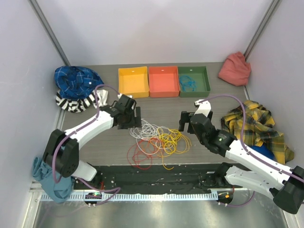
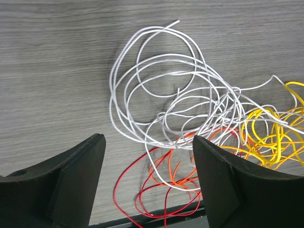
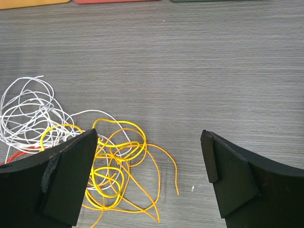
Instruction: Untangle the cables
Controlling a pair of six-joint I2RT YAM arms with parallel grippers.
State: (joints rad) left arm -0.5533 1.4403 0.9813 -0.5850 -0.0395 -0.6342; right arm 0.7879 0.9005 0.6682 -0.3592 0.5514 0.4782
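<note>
Four thin cables lie tangled in one loose heap at the middle of the table. The white cable is at the far left of the heap, the yellow cable on the right, the orange cable in between, and the red cable nearest the arm bases. All are round wire in open, springy loops that cross one another.

The tabletop is grey wood-grain laminate, closed in by pale, plain walls.

Along the far edge stand three shallow square trays side by side: a yellow tray, a red tray and a green tray, which holds a small blue cable.

Five crumpled cloths sit round the edges: a blue plaid cloth, a striped cloth, a coral cloth, a yellow plaid cloth and a teal cloth.

The left gripper hangs over the white loops with its fingers spread wide and nothing between them gripped. The right gripper (just right of the yellow loops) is likewise spread fully and empty.
</note>
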